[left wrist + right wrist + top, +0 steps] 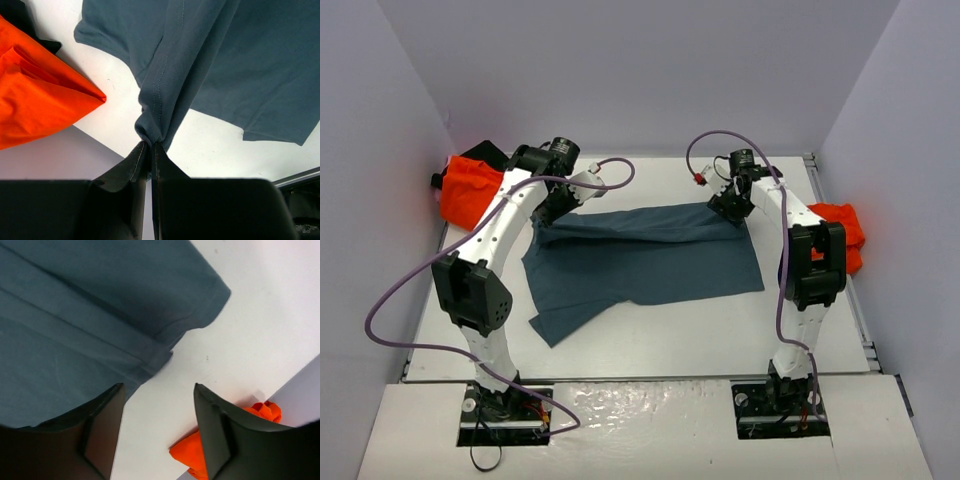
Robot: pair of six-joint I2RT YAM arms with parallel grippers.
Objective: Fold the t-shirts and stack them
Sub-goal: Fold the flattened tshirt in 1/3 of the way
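A crumpled left orange shirt [470,190] lies at the table's [650,340] far left edge, with a black cloth [490,152] just behind it. Near it, the left gripper [151,146] has its jaws pressed together on a bunched fold of the blue shirt [640,260], lifting that far left corner high off the table. The blue shirt is spread across the middle of the table, its far edge folded over and a sleeve trailing toward the near left. At its far right corner the right gripper [157,390] hangs with its jaws wide apart, holding nothing; one finger [102,425] is above the cloth, the other above bare table. The right orange shirt [840,235] lies at the right edge.
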